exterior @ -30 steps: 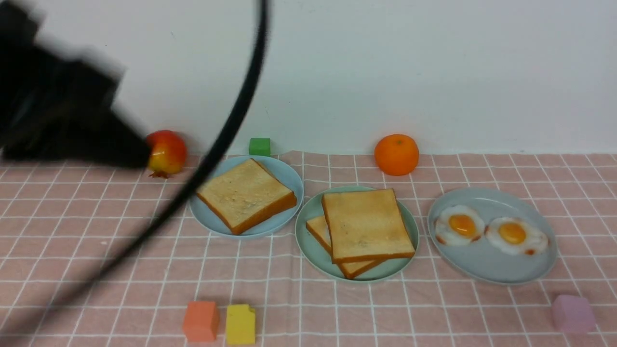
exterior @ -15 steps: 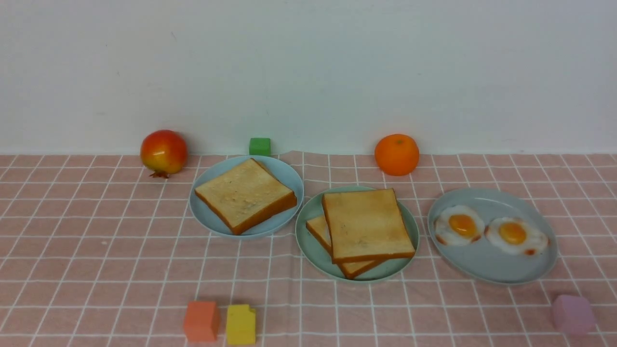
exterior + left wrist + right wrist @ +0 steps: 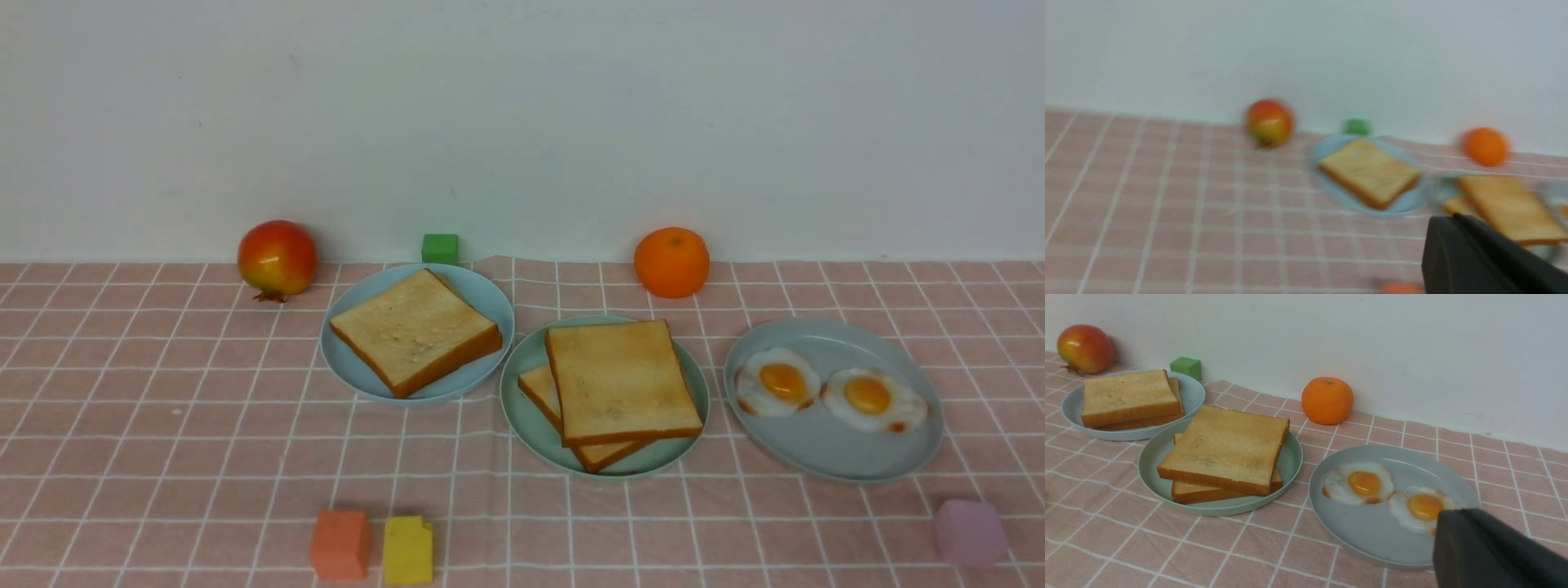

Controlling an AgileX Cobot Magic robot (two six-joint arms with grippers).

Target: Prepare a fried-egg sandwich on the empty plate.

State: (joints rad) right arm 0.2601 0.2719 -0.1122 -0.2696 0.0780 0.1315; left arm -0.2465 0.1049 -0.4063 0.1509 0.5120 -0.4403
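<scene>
change: we no longer see the left arm over the desk (image 3: 163,457) | claws: left claw (image 3: 1457,228) and right claw (image 3: 1461,522) closed, empty | sandwich (image 3: 620,384): two toast slices stacked on mint plate (image 3: 522,408), egg between unseen | two fried eggs (image 3: 829,390) remain on grey plate (image 3: 824,461) | task looks finished

The plate (image 3: 522,408) looked like smooth matt plastic; the eggs (image 3: 780,381) were glossy; the checked cloth (image 3: 163,425) seemed soft, perhaps fabric.

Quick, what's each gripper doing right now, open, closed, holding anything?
Left gripper: shut, holding nothing.
Right gripper: shut, holding nothing.
</scene>
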